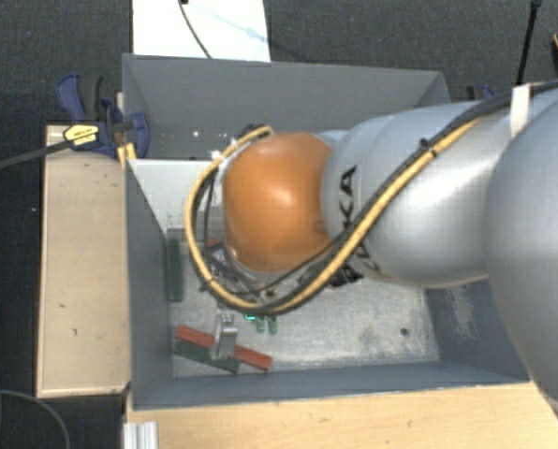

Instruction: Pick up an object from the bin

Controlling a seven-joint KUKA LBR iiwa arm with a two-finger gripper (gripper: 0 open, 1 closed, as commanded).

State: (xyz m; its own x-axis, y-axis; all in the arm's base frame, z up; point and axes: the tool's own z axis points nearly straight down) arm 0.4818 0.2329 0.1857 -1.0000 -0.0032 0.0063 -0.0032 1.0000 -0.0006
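The camera looks down into the grey bin (pixel 288 92) from above and slightly to one side, with the far wall at top and the near rim at bottom. It sits close — the arm (pixel 447 195) from the right spans much of the view.

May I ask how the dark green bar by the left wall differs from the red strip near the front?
The bar is dark green, the strip red. The bar runs along the left wall; the strip slants across the front-left corner. Both are long and narrow.
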